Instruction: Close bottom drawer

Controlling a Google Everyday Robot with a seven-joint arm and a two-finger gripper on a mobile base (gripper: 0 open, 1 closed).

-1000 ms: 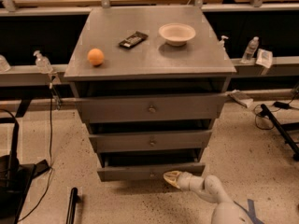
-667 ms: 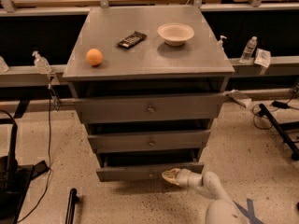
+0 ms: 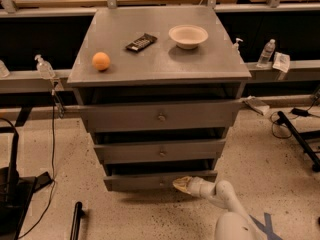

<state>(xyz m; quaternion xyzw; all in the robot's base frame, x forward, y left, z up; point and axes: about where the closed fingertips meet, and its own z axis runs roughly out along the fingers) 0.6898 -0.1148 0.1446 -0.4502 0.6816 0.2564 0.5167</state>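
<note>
The bottom drawer is the narrowest grey front, lowest on the grey cabinet. It stands slightly out, with a dark gap above its front. Its small knob sits just left of my gripper. My gripper is at the end of the white arm coming from the lower right. Its pale tip touches the drawer front right of centre.
Two wider grey drawer fronts sit above, the top one and the middle one. On the cabinet top lie an orange, a dark snack bar and a white bowl. Bottles, cables and black stands surround the cabinet on the speckled floor.
My gripper has moved a little forward with the bottom drawer front. The drawer front sits slightly further in. The view has not shifted.
</note>
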